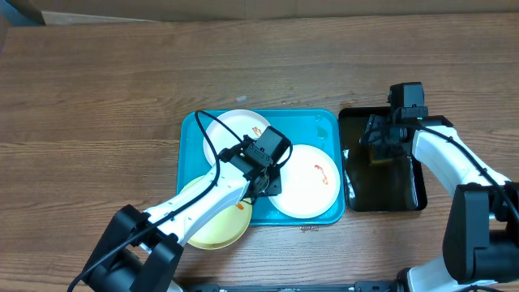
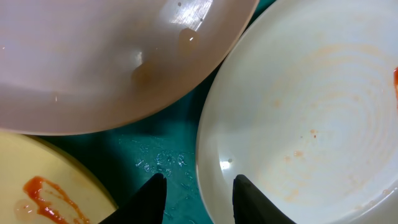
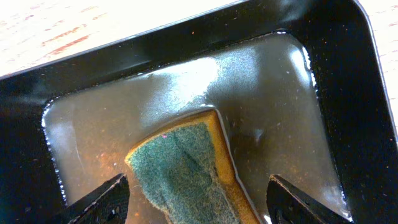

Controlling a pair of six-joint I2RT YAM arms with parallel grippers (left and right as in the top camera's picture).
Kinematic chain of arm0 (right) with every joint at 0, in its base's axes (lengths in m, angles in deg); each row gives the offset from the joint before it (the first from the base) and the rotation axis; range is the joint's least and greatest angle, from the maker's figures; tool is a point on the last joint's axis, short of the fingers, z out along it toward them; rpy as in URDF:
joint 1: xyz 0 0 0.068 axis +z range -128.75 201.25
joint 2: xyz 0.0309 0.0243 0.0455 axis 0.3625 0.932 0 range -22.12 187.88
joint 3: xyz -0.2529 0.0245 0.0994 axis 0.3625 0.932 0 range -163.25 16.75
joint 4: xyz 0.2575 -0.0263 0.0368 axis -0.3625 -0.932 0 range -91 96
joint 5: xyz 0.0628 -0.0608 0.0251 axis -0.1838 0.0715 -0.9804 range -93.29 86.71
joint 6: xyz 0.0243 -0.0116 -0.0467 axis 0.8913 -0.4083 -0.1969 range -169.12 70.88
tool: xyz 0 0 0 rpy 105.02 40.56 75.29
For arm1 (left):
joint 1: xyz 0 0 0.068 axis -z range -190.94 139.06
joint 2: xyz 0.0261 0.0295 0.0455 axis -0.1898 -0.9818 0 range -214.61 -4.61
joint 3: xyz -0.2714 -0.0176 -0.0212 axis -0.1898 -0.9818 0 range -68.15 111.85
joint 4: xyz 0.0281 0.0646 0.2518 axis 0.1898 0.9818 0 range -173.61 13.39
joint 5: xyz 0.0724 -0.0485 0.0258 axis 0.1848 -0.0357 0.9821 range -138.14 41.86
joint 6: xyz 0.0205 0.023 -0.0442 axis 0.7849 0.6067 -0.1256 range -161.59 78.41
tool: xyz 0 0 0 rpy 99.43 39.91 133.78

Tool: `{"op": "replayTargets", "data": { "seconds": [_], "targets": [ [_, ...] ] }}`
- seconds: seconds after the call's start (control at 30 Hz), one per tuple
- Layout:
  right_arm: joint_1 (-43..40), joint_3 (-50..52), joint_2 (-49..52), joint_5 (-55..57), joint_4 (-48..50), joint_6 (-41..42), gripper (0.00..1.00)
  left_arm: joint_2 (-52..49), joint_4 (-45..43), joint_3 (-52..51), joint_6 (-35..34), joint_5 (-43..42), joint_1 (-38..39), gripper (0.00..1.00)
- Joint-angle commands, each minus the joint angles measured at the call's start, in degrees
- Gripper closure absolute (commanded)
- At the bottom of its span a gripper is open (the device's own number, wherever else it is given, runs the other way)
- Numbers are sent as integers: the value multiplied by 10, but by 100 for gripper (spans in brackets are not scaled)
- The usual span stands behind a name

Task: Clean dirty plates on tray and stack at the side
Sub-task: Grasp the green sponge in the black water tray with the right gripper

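A brown wooden worktop (image 1: 97,97) carries everything; the turquoise tray (image 1: 191,130) sits near its middle, and a narrower black tray (image 1: 413,199) lies just beside it on the right. All three plates are inside the turquoise tray, none yet stacked at the side: a white plate (image 1: 235,126) at the back, a second white plate (image 1: 312,182) at the right, and a pale yellow plate (image 1: 219,227) at the front left, its edge overhanging the tray rim. The yellow one shows an orange-red smear (image 2: 43,193); the right white one has a similar mark (image 1: 320,173), so we judge the cleaning has not begun.

The left end effector (image 2: 199,196) is low over the tray where the plates meet; its fingers stand partly apart with the rim of the right white plate between them, holding nothing that we can see; we read this as lining up to pinch that rim and steady or lift the plate. The right end effector (image 3: 196,193) hangs over the black tray with its fingers wide apart and empty, straddling a green-topped sponge (image 3: 180,174) that lies in murky water; the sponge is presumably kept there to stay wet for wiping.
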Motion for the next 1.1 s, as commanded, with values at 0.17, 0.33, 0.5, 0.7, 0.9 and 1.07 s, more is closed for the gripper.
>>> {"op": "replayTargets", "data": {
  "seconds": [0.17, 0.33, 0.5, 0.7, 0.9, 1.07],
  "targets": [
    [0, -10, 5, 10, 3, -2, 28, -11, -29, -22, -6, 4, 0, 71],
    [1, -10, 5, 10, 3, -2, 28, -26, -34, -22, -6, 0, 0, 74],
    [0, -10, 5, 10, 3, -2, 28, -33, -40, -21, -6, -4, -4, 77],
    [0, -10, 5, 10, 3, -2, 28, -33, -49, -22, 1, -5, -4, 81],
    [0, -10, 5, 10, 3, -5, 27, -33, -49, -22, 1, -5, -4, 83],
    [1, -10, 5, 10, 1, -15, 27, -42, -56, -22, 1, -8, -5, 83]
  ]
}}
